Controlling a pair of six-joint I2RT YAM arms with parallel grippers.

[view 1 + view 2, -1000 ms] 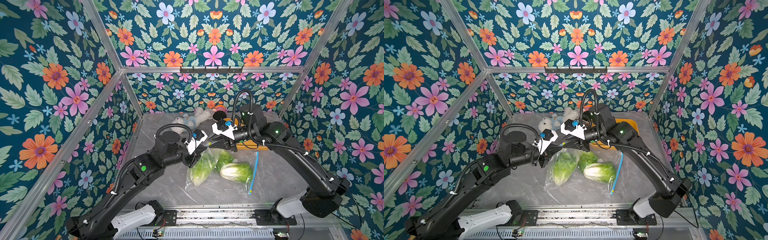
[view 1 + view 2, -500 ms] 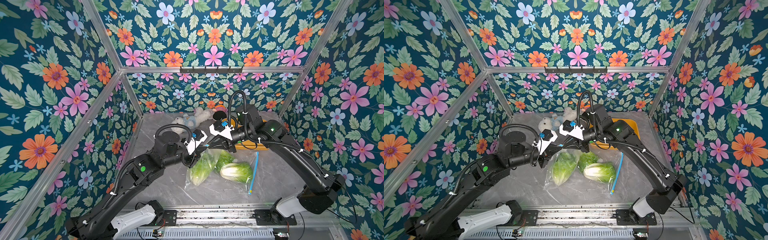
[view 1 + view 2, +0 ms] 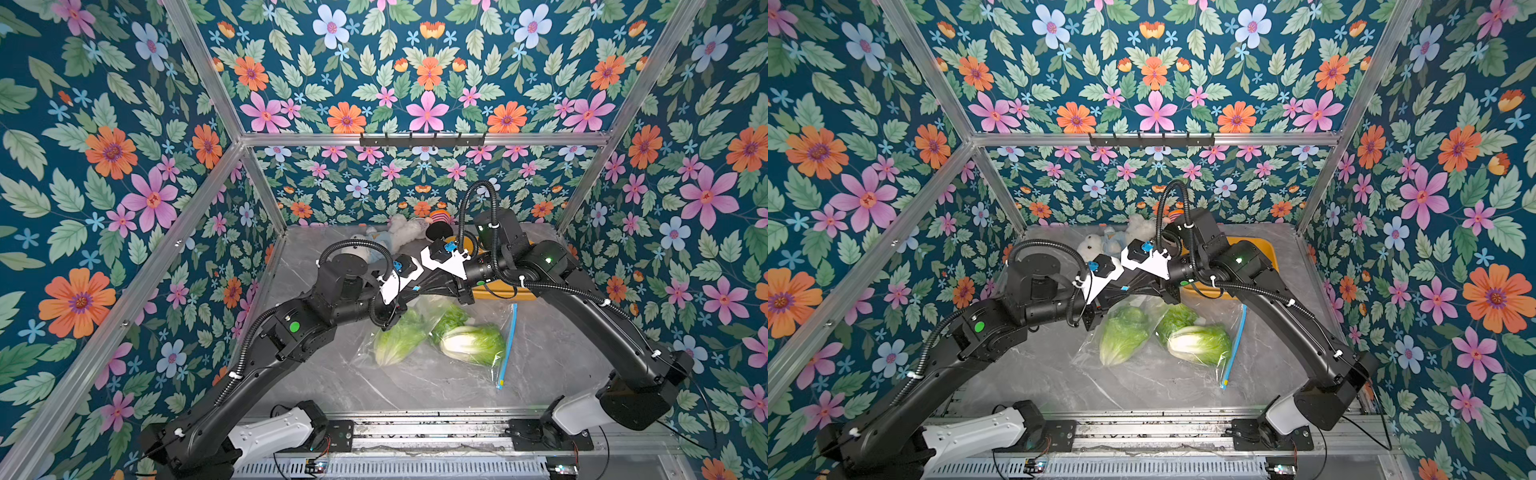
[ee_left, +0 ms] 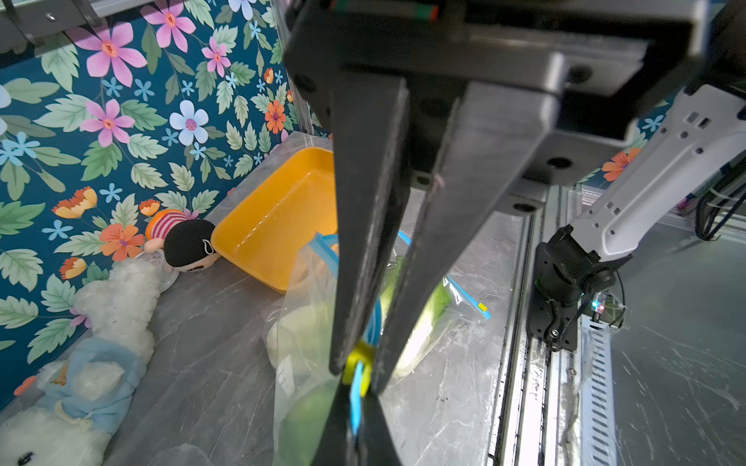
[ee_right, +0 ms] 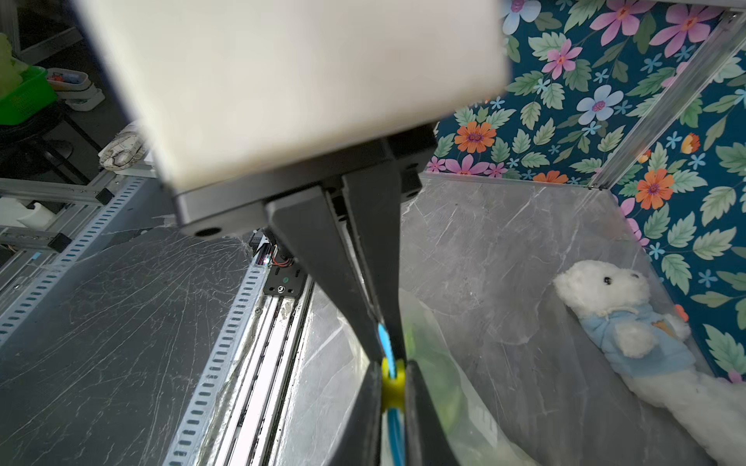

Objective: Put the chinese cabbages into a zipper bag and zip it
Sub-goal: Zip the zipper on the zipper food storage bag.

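Note:
Three chinese cabbages (image 3: 399, 338) (image 3: 473, 343) (image 3: 451, 318) lie inside two clear zipper bags (image 3: 424, 307) on the grey table; both top views show them (image 3: 1123, 336). The right bag's blue zip strip (image 3: 508, 345) runs down its right edge. Both arms meet above the left bag's far end. My left gripper (image 4: 356, 373) is shut on the yellow slider (image 4: 359, 359). My right gripper (image 5: 388, 355) is shut on the blue strip (image 5: 383, 337) right beside the slider (image 5: 391, 383). In a top view the left gripper (image 3: 415, 291) and right gripper (image 3: 424, 286) nearly touch tip to tip.
A yellow tray (image 3: 503, 293) stands behind the right bag under the right arm, empty in the left wrist view (image 4: 274, 218). Plush toys (image 3: 399, 232) and a doll (image 4: 189, 242) lie along the back wall. A metal rail (image 3: 415, 428) borders the front edge.
The right gripper has moved a little left toward the left gripper and closed on the blue zip strip. The left arm, the left bag and its cabbage have shifted a little; the right bag has stayed put.

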